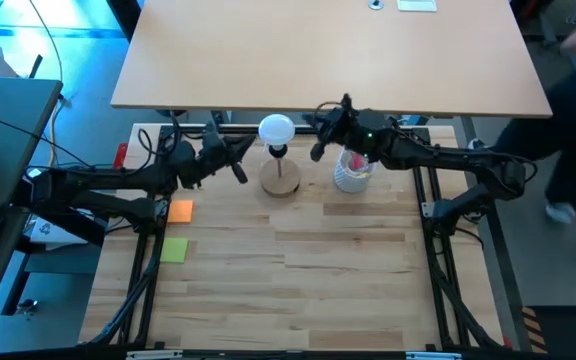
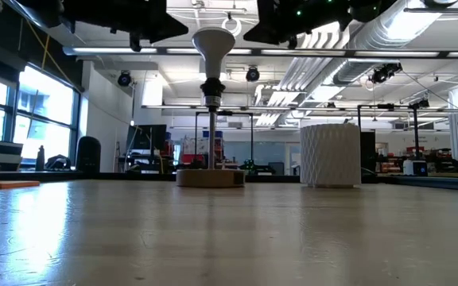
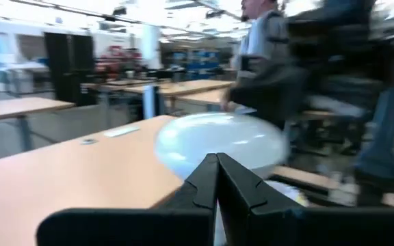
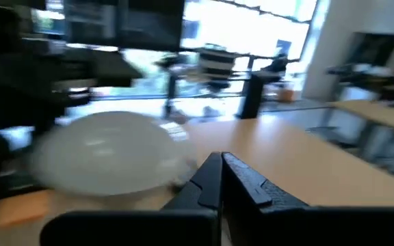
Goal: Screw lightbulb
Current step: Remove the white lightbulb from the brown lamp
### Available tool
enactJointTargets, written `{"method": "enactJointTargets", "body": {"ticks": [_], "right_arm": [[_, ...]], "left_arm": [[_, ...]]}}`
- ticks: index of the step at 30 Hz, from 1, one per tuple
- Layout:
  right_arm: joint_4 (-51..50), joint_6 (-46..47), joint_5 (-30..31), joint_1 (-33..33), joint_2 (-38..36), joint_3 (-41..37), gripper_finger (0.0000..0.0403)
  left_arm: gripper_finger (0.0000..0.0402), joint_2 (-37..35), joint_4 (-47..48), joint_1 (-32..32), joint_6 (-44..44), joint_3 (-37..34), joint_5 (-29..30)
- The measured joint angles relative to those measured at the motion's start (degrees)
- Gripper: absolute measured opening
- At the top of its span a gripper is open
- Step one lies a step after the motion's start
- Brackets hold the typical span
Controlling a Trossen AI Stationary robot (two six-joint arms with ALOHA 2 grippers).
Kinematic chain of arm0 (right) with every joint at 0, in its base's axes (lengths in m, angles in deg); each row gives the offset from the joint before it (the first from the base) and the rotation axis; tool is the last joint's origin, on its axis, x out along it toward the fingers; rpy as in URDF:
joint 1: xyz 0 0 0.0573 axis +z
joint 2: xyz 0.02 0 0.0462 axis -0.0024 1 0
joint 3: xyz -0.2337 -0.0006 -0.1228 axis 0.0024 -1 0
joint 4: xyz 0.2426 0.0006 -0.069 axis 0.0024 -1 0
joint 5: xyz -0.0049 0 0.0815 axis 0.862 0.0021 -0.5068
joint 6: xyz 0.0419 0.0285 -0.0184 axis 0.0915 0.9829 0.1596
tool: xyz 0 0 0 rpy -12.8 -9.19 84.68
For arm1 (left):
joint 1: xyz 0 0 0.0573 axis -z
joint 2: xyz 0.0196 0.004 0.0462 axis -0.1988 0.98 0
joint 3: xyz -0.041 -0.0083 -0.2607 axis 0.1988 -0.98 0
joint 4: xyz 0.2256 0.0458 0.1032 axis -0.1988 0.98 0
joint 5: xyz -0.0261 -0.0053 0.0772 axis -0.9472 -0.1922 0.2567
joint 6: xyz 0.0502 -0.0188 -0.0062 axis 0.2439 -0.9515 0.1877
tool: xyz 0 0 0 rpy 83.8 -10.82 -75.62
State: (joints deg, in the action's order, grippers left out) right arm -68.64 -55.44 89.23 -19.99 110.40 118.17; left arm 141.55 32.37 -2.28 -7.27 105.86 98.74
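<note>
The lightbulb (image 1: 276,128) already sits in the socket of the wooden stand (image 1: 280,182) near the desk's far edge. Both the left gripper (image 1: 240,172) and right gripper (image 1: 317,152) flank it, closed and empty. Seemingly nothing remains.

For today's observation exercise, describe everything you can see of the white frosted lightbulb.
The white frosted lightbulb is round and matte, tapering downward into a dark socket on a thin upright stem rising from a round wooden disc. It stands upright, base down, seated in the socket. Both shut grippers sit either side of it, neither visibly touching.
</note>
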Motion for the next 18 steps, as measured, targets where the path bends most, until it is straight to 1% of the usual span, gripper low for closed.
{"method": "enactJointTargets", "body": {"ticks": [1,3,5,9,12,15,18], "right_arm": [[-0.88,0.54,-1.39,0.61,-0.11,0.00,0.0000],[-2.62,2.78,-2.10,1.87,0.07,-0.01,0.0000],[-2.82,4.51,-0.67,3.31,0.37,-0.02,0.0000],[-1.61,4.64,3.59,5.18,1.58,0.00,0.0000],[0.19,4.64,4.00,4.67,2.61,0.00,0.0000],[3.02,5.57,0.94,3.10,3.96,0.00,0.0000],[6.29,6.29,-1.65,1.60,5.43,0.00,0.0000]], "left_arm": [[0.0000,0.03,-0.01,-0.74,0.48,0.00,0.10],[0.0000,0.36,-0.64,-2.23,0.98,0.01,-0.26],[0.0000,0.58,-0.37,-3.50,0.79,0.02,-1.52],[0.0000,1.53,-2.30,-4.68,0.40,0.02,-5.58],[0.0000,2.34,-3.54,-4.64,-0.89,0.02,-8.37],[0.0000,2.48,-3.62,-4.11,-3.06,0.02,-11.13],[0.0000,2.42,-3.66,-2.67,-4.73,0.02,-11.99]]}}
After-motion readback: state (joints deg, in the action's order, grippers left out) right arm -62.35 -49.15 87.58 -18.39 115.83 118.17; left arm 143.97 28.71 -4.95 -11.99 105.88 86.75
